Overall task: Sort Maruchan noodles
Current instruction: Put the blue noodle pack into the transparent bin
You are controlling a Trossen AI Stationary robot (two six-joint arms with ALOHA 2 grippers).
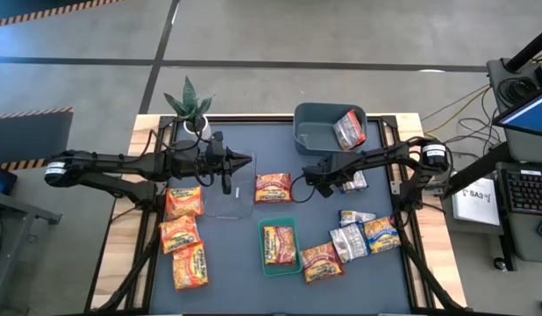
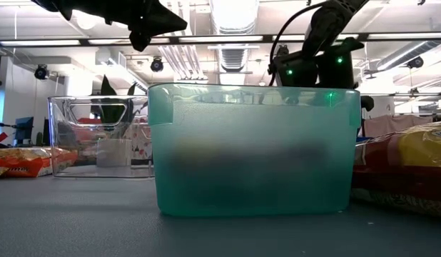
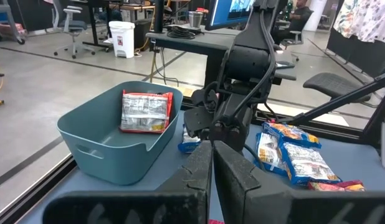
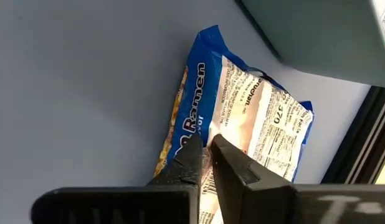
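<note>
Maruchan noodle packets lie over the dark table. Orange ones sit at the left, one in the middle and one in the green tray. Blue ones are at the right. A silver one leans on the wall inside the grey-blue bin. My right gripper points steeply down beside that bin, shut on a blue packet that lies printed back up. My left gripper hovers shut above the clear bin. My right gripper pinches the blue packet's upper face near its middle between its two fingertips. The fingers come from above, slanting down. The packet lies flat on the table, one end toward the grey-blue bin.
A potted plant stands at the far left edge. A silver packet and another orange one lie at the near right. In the low view the green tray fills the foreground.
</note>
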